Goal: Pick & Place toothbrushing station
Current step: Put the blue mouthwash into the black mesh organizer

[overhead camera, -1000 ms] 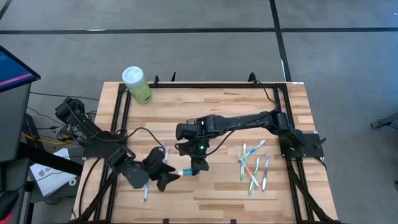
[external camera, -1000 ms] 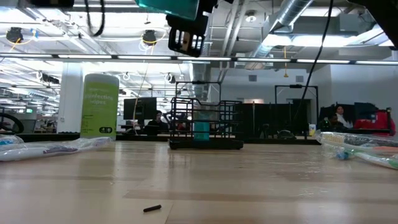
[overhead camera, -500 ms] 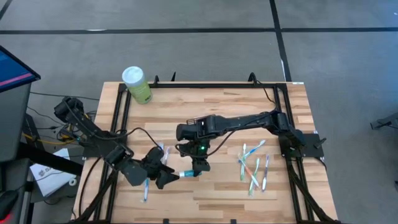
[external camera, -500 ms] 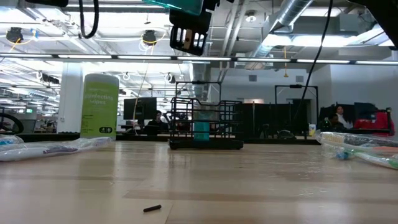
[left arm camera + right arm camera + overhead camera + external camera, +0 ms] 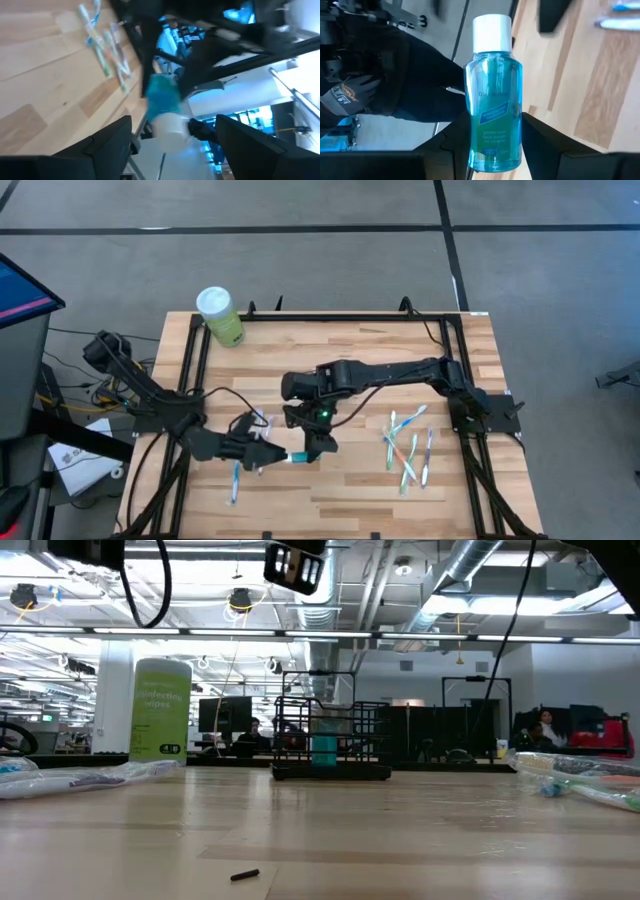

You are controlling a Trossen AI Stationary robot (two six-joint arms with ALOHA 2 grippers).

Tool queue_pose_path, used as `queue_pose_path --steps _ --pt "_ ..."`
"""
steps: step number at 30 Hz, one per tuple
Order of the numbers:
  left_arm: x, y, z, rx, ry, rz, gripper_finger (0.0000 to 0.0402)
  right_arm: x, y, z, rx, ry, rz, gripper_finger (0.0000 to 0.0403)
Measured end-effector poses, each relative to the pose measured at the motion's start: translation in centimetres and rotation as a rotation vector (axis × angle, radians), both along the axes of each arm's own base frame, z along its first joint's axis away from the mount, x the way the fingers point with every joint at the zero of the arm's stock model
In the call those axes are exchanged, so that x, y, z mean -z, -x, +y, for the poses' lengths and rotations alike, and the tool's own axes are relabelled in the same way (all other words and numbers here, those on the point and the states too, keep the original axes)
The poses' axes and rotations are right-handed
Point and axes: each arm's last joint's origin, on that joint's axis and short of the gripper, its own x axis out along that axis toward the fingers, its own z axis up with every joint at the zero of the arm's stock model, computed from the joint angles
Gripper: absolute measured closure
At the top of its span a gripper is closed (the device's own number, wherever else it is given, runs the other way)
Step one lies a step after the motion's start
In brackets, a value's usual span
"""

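The right gripper [image 5: 312, 448] is clamped on a blue bottle [image 5: 492, 95] with a white cap, held above the table [image 5: 350, 490]. The left gripper [image 5: 262, 462], fingers spread, sits just beside the bottle's cap. The caddy [image 5: 330, 727] stands on the table, near the green canister [image 5: 160, 708].

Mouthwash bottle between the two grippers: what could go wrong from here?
1. The right gripper holds the mouthwash bottle sideways above the table. The open left gripper brackets only its white cap, a small hold, so the bottle might slip if handed over.
2. The grippers sit very close together and could bump, knocking the bottle loose.
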Motion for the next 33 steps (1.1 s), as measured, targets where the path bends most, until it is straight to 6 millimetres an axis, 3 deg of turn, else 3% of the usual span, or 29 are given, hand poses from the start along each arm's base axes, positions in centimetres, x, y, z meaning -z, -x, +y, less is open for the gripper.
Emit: queue_pose_path --steps 5,22,33 --pt "-0.8 0.4 0.3 0.018 -0.001 -0.027 0.0117 0.0 0.0 -0.4 0.005 0.003 0.005 0.0258" --pt "-0.5 0.4 0.3 0.041 0.013 0.0 0.0119 0.0 -0.3 -1.9 0.042 0.001 -0.007 0.0258" --pt "-0.3 -0.1 1.0 0.018 -0.013 0.019 0.0197 -0.1 -0.3 -1.8 0.042 0.0 -0.014 0.0258"
